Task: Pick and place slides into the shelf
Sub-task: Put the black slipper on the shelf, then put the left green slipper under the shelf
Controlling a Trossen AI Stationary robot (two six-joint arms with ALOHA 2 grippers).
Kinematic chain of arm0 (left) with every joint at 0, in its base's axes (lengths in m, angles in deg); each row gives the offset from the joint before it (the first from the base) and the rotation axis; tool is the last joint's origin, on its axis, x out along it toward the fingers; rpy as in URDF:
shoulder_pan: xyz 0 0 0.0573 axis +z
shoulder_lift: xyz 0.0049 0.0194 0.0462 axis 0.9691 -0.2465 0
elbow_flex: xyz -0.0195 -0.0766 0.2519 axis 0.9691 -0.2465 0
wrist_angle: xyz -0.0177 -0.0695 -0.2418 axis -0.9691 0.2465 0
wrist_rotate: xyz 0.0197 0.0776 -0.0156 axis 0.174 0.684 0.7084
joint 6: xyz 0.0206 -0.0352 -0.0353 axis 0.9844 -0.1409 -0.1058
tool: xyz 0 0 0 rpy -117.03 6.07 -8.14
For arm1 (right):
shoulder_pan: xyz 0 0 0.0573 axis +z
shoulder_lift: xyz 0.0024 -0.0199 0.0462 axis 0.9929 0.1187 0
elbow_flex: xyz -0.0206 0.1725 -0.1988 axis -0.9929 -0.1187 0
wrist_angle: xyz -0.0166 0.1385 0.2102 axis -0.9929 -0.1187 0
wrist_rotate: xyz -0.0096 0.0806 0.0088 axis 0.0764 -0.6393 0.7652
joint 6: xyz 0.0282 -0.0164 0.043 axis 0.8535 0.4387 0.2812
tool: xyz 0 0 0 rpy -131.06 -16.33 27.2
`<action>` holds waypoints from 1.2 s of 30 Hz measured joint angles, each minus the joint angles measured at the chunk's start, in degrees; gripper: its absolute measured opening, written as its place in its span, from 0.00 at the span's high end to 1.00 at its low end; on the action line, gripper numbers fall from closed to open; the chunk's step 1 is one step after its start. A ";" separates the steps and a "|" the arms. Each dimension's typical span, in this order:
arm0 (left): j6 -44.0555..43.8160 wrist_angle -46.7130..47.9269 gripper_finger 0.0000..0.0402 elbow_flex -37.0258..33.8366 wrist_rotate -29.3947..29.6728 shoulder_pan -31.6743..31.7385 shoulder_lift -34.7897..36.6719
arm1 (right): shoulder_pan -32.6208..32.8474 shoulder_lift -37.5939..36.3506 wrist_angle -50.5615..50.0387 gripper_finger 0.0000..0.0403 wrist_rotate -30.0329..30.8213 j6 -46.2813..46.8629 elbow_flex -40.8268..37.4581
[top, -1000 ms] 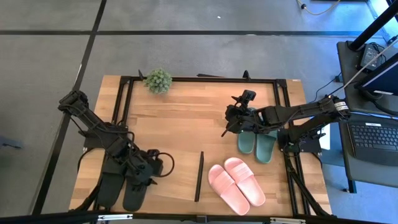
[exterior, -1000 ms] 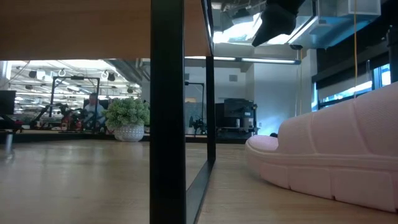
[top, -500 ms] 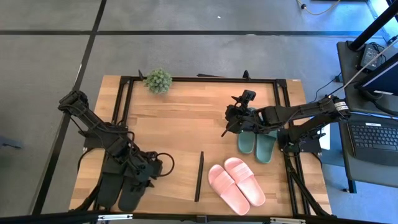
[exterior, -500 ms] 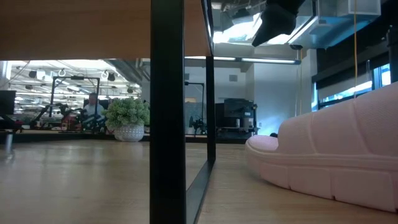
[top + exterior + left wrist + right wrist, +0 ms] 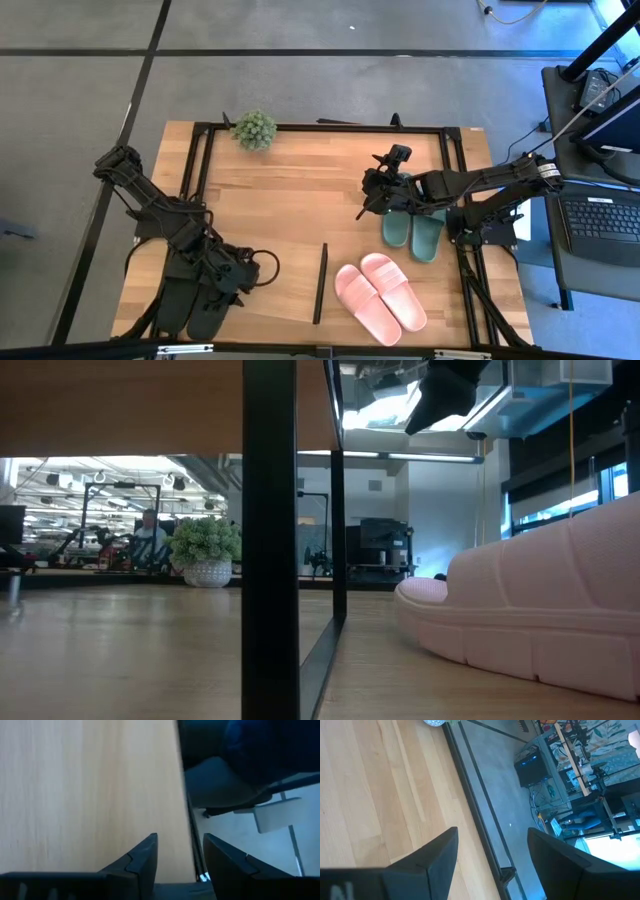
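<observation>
We see the left gripper (image 5: 250,270) well above the black slides (image 5: 192,300) at the near left edge; its jaws stand apart, holding nothing. The right gripper (image 5: 375,190), jaws apart, hangs just beside the green slides (image 5: 418,232). The pink slides (image 5: 380,297) lie near.

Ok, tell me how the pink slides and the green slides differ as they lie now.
The pink slides are light pink, while the green slides are dark green. The pink slides lie at a slant nearer the table's front edge; the green slides lie straight, farther back. The right gripper hangs over the green slides' far end; nothing is over the pink slides. Both pairs lie side by side on the wood.
</observation>
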 joint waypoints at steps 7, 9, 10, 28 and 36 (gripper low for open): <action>6.54 1.74 0.63 3.69 7.95 0.03 0.08 | 0.00 0.00 0.00 0.41 0.00 0.04 0.00; 8.37 1.70 0.63 3.74 9.22 0.10 0.08 | 0.00 0.00 -0.02 0.41 -0.05 0.15 0.00; 9.25 1.62 0.63 3.76 9.26 0.30 0.09 | 0.00 0.00 0.00 0.41 -0.85 0.76 0.00; 32.16 -14.97 0.63 3.74 3.79 4.03 0.07 | 0.00 0.00 0.04 0.41 -17.38 1.18 0.00; 39.33 -19.04 0.63 0.56 2.50 6.35 -0.07 | 0.00 0.00 1.70 0.41 -18.73 1.44 0.00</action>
